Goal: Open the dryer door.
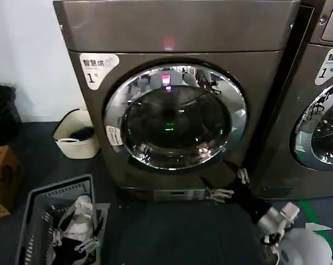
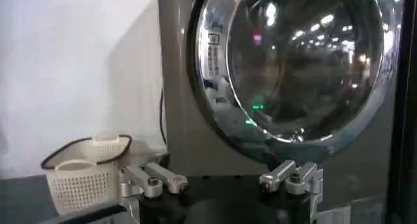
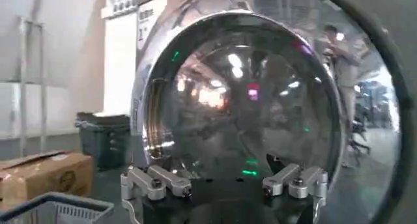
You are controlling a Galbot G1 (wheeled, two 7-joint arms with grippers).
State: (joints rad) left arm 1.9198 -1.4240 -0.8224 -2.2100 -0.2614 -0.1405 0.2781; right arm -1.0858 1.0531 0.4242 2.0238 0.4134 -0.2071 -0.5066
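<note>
Dryer door (image 1: 175,117) is shut; likely rigid, heavy-ish w/ slick chrome, so grip the rim's right edge. Right gripper (image 3: 223,182) faces the glass, fingers apart, empty; left gripper (image 2: 220,179) likewise spread, over the grey basket.

Lighting is dim overall, with indoor light from above. In the head view, the dark floor (image 1: 172,232) swallows detail, while the white wall (image 1: 23,55) behind is evenly bright. The chrome ring of the dryer door (image 1: 175,117) carries strong glare patches and mirrored room lights; a pink spot and a green spot show on its dark glass. A pink glow also marks the dryer (image 1: 172,33) top panel. In both wrist views, the glass reflects rows of ceiling lamps. The lower right corner of the head view is soft and out of focus.
</note>
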